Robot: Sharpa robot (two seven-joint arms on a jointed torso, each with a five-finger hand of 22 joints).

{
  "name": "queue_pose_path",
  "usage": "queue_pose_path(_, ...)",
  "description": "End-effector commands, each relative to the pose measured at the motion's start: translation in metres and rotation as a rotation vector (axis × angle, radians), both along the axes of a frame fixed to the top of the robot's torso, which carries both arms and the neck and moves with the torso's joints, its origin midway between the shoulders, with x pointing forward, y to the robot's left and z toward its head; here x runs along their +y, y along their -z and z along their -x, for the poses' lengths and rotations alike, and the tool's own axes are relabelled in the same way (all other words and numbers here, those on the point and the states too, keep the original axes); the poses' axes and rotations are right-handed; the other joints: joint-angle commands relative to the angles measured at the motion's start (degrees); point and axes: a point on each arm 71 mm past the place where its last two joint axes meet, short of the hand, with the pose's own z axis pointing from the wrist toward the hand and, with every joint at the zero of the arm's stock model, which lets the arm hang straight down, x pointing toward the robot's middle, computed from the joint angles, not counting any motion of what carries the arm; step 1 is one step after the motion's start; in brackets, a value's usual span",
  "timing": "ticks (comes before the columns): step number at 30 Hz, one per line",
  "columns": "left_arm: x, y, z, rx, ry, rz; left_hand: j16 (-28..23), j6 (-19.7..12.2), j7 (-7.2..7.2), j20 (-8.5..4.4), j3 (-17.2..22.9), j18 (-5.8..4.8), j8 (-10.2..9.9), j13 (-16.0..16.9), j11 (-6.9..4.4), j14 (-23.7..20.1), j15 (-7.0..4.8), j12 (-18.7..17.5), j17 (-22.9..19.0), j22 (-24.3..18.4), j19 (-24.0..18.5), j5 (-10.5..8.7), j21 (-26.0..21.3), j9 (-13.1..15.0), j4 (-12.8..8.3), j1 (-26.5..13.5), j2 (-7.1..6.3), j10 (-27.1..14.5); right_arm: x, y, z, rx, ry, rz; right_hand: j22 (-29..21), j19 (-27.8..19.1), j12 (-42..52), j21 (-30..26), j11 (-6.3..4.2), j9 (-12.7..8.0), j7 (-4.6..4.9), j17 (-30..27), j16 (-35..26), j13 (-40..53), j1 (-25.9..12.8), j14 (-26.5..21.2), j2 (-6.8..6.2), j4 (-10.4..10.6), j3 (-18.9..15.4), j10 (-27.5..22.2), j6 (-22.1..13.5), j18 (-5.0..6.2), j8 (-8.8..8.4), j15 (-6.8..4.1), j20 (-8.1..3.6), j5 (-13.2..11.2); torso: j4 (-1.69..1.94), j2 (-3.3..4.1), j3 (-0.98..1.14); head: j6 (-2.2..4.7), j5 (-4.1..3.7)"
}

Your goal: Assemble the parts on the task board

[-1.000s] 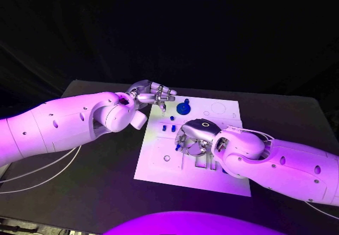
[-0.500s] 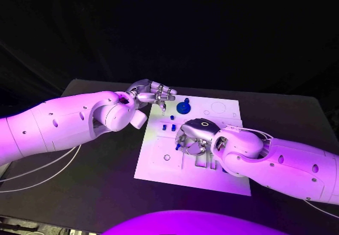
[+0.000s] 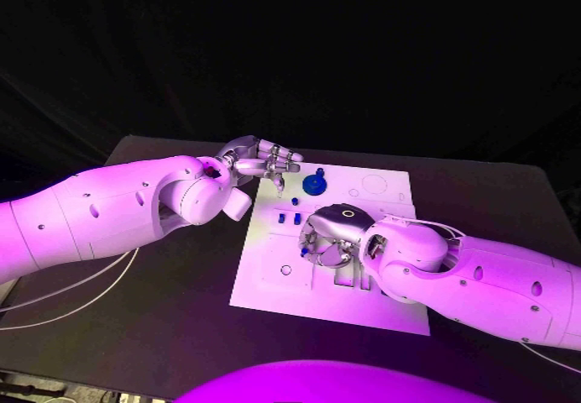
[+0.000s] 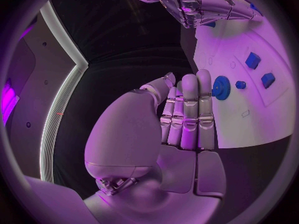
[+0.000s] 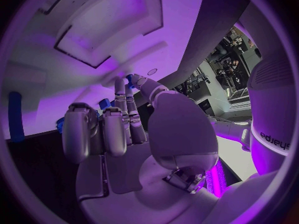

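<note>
- Early to middle stage, by the look of things: several blue parts lying loose on the white task board, which sits in the middle of the black desk.
- Round blue gear-like part resting near the far edge of the task board; toothed rim and a small blue knob beside it plain in the left wrist view.
- Two small blue blocks side by side on the board, between the two robot hands; probably not yet seated, though hard to tell.
- Left robot hand hovering at the far left corner of the board, just beside the gear-like part, fingers held straight and close together with nothing in them.
- Right robot hand bent down over the board's middle, fingers curled toward the surface beside a small blue piece; cannot tell whether anything is pinched.
- Rectangular slots in the near part of the board look unfilled, partly hidden by the right arm.
- Left to do, as a judgement: most of the fitting, with gear-like part and blocks seemingly waiting for their places.
</note>
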Motion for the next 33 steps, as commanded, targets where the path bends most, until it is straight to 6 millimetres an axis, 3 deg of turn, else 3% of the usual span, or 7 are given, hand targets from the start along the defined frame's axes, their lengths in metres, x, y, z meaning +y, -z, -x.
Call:
queue_pose_path(1, -0.002, -0.001, 0.001, -0.001, 0.013, 0.006, -0.3, -0.38, -0.2, 0.37, -0.36, 0.81, -0.24, 0.1, 0.06, -0.24, -0.04, 0.06, -0.09, -0.05, -0.02, 0.18, -0.27, -0.05, 0.03, -0.04, 0.49, -0.49, -0.001, 0.004, 0.001, 0.002, 0.002, 0.05, 3.18, 0.04, -0.59, -0.58, 0.32, -0.46, 0.46, 1.45, -0.34, -0.3, -0.62, 3.16, -0.32, 0.42, -0.29, -1.14, -1.2, 0.03, -0.87, 0.41, -0.01, 0.45, -0.07, 0.01, 0.02, -0.33, 0.01)
queue_pose_path(7, -0.002, -0.001, 0.001, -0.001, 0.011, 0.005, -0.3, -0.45, -0.17, 0.38, -0.4, 0.81, -0.25, 0.11, 0.09, -0.25, -0.03, 0.07, -0.1, -0.07, 0.0, 0.19, -0.3, -0.07, 0.03, -0.05, 0.51, -0.58, -0.002, 0.004, 0.0, -0.005, 0.013, 0.049, 2.14, -0.59, -1.31, -1.94, 1.44, -1.52, 1.86, 0.53, -1.03, -0.98, -0.93, 2.84, -1.29, 0.9, -1.0, -3.21, -4.28, 0.31, -2.92, 1.34, 0.77, 1.0, -0.05, -0.03, 0.02, -0.33, -0.1)
queue_pose_path(20, -0.002, -0.001, 0.0, -0.001, 0.01, 0.005, -0.3, -0.52, -0.15, 0.39, -0.43, 0.82, -0.27, 0.11, 0.11, -0.26, -0.02, 0.06, -0.1, -0.09, 0.01, 0.19, -0.33, -0.09, 0.04, -0.05, 0.52, -0.66, -0.006, -0.001, 0.004, -0.024, 0.018, 0.016, 1.07, -1.3, -0.82, -3.4, 2.15, -3.0, 2.62, -0.59, -1.84, -1.37, -0.93, 2.34, -2.52, 1.2, -2.44, -4.78, -7.67, 0.67, -3.14, 1.98, 1.52, 1.16, 0.01, -0.07, -0.01, 0.06, -0.31)
queue_pose_path(25, -0.001, -0.001, 0.0, -0.001, 0.01, 0.005, -0.29, -0.6, -0.12, 0.4, -0.45, 0.82, -0.29, 0.11, 0.13, -0.27, 0.0, 0.07, -0.11, -0.11, 0.02, 0.19, -0.36, -0.11, 0.03, -0.03, 0.56, -0.74, -0.019, -0.009, 0.007, -0.027, 0.029, 0.008, 1.25, -1.21, -0.44, -3.23, 2.09, -3.12, 2.57, -0.54, -1.79, -1.33, -0.7, 2.35, -2.6, 1.14, -2.68, -4.66, -7.46, 0.64, -2.89, 1.97, 1.57, 1.31, 0.02, -0.06, -0.03, 0.51, -0.56)
queue_pose_path(33, 0.001, -0.001, 0.0, -0.002, 0.007, 0.004, -0.29, -0.6, -0.12, 0.4, -0.45, 0.82, -0.29, 0.11, 0.13, -0.27, 0.0, 0.07, -0.11, -0.11, 0.02, 0.19, -0.36, -0.11, 0.03, -0.03, 0.56, -0.74, -0.056, -0.036, 0.001, 0.014, 0.098, -0.017, 0.96, -1.38, 0.04, -3.64, 2.04, -3.17, 2.43, -0.79, -1.96, -1.37, -0.25, 2.28, -2.74, 1.03, -3.12, -4.84, -6.34, 0.75, -2.4, 1.93, 1.6, 1.57, -0.14, -0.13, -0.05, 1.27, -1.2)
